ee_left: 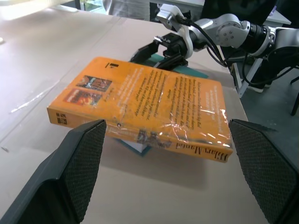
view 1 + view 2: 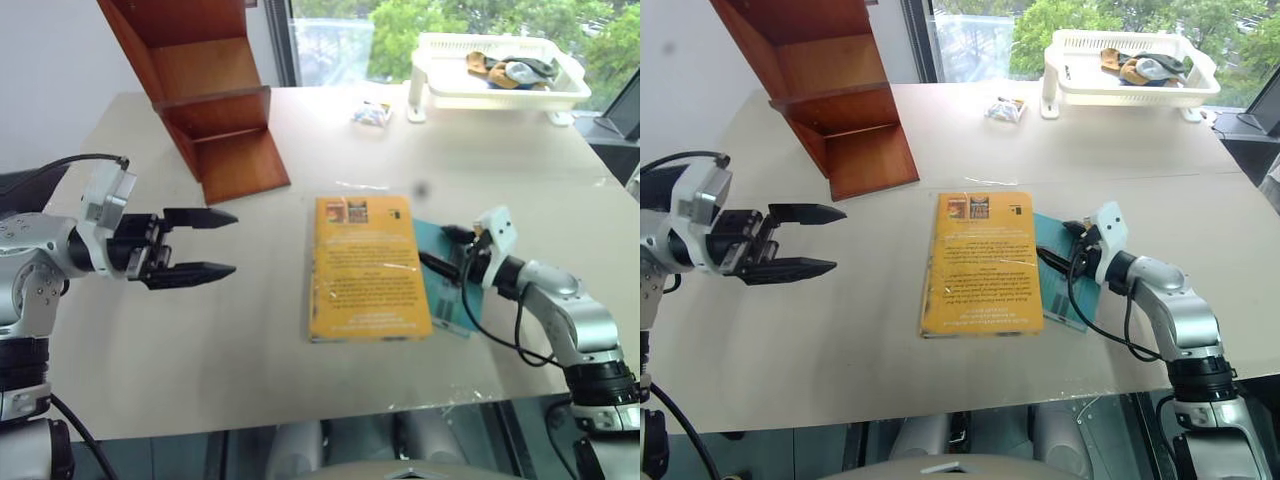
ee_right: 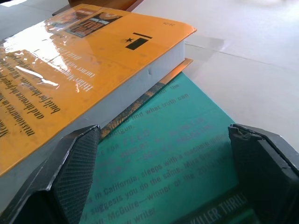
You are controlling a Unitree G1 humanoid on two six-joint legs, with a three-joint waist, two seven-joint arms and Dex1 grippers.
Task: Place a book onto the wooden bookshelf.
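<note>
The book (image 2: pixel 365 265), thick and yellow-orange, lies flat in the middle of the table, partly on top of a thinner teal book (image 2: pixel 447 285). My left gripper (image 2: pixel 232 242) hovers open to the left of the book, pointing at its lettered spine (image 1: pixel 187 145), a clear gap away. At the book's right side, my right gripper (image 2: pixel 440 250) is open and low over the teal book (image 3: pixel 177 154), with its fingers facing the yellow book's page edge (image 3: pixel 135 88). Neither gripper holds anything. The wooden bookshelf (image 2: pixel 205 90) stands at the far left of the table.
A white plastic tray (image 2: pixel 445 90) with a few small items stands at the far right. A small wrapped packet (image 2: pixel 372 113) lies to the left of it. The table's near edge runs just below the books.
</note>
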